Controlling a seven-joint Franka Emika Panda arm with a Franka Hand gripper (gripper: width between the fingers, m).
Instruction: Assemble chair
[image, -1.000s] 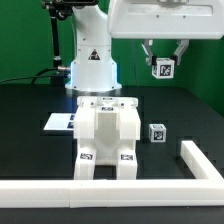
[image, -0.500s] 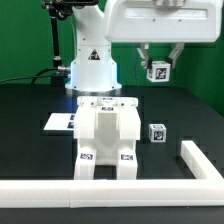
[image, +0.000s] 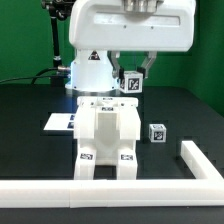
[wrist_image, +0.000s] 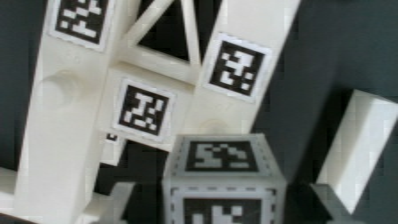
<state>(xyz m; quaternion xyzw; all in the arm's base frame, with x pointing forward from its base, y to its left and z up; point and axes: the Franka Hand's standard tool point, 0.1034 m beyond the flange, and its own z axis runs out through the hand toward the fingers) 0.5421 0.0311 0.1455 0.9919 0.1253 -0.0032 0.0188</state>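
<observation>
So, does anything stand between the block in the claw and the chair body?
Nothing visible does. The claw holds the block in free air above the chair body; the spare block sits apart, at the exterior view's right.

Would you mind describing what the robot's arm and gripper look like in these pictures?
The arm is glossy white with rounded casings, a small black triangular mark on its base column and a blue glow low on it. The gripper has a wide, boxy white housing and two slim dark-tipped grey fingers. A thin black cable lies beside its base, on the exterior view's left.
</observation>
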